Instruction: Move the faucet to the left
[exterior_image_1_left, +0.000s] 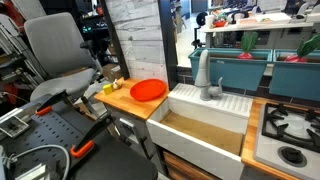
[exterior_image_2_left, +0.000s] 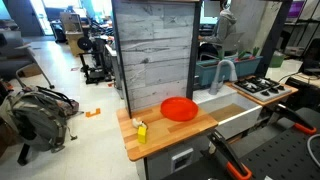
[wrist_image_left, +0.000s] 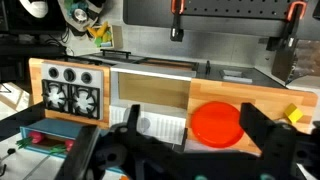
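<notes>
Hovering well above sink (exterior_image_1_left: 190, 143) | gripper (wrist_image_left: 190, 122) spread wide, empty | faucet (exterior_image_1_left: 206, 76) untouched, spout heading possibly centred | leftward swing entirely pending

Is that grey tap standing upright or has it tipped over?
Upright: in both exterior views the faucet rises straight from the back rim of the sink.

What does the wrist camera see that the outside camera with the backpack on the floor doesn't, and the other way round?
Only the wrist view shows the gripper, its fingers spread open. Only the exterior view shows the backpack, the tall plank wall and the faucet standing upright at the sink. Both show the orange plate, the sink, the stove and the wooden counter.
</notes>
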